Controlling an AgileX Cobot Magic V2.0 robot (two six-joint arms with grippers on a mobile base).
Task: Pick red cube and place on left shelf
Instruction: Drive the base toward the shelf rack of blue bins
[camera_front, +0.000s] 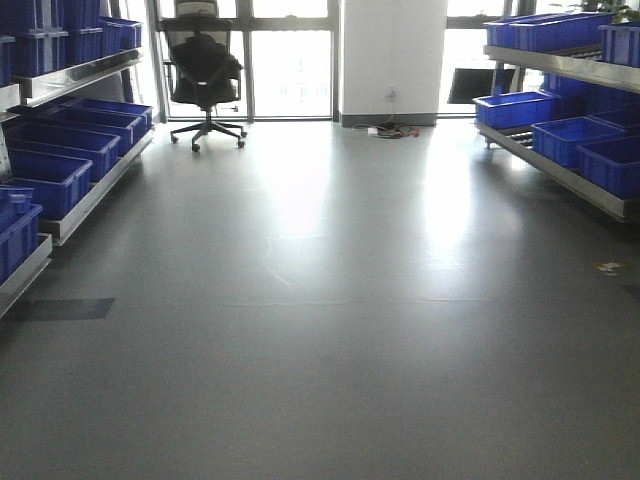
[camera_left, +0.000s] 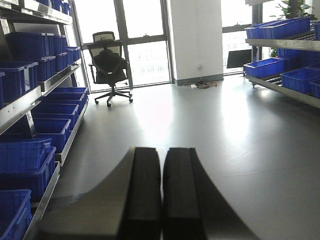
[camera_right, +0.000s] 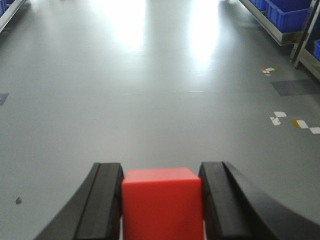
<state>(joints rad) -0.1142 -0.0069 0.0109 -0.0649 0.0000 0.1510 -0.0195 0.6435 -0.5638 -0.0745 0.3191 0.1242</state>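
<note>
Red cube (camera_right: 162, 205) — bottom centre of right wrist view, clamped by right gripper (camera_right: 161, 175) on opposite flat faces; probably light, rigid, smooth — may slip. Left gripper (camera_left: 161, 165) pressed together, empty. Left shelf (camera_front: 100, 185) at frame's left.

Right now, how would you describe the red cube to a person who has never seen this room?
Look in the aisle of grey floor between the rows of blue bins. There the right gripper holds the red cube between its black fingers. It is bright red; the bins are all blue.

Red cube (camera_right: 161, 205) clamped in right claw (camera_right: 161, 172)
</note>
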